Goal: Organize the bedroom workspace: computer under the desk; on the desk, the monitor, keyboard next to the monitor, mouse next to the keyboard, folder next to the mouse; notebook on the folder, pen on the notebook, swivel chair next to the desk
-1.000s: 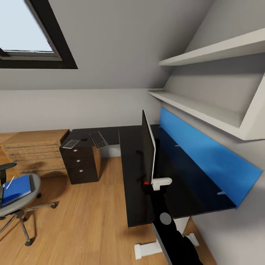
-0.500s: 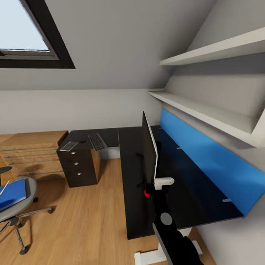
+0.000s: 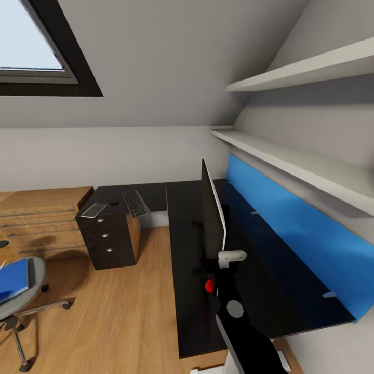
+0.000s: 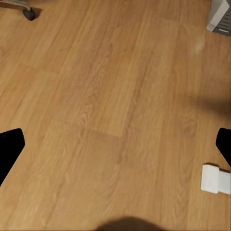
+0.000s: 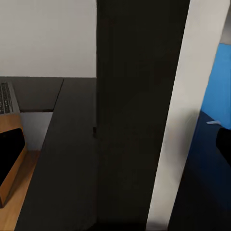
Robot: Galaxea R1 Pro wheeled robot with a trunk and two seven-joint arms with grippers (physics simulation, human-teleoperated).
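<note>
Monitor point(image 3: 211, 210) upright on desk point(image 3: 187, 244), right claw point(image 3: 221, 265) alongside.

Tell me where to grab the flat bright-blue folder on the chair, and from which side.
Grip the flat bright-blue folder by its near edge, coming from above and the desk side: it lies flat on the grey swivel chair seat, so probably only a thin rim offers purchase.
</note>
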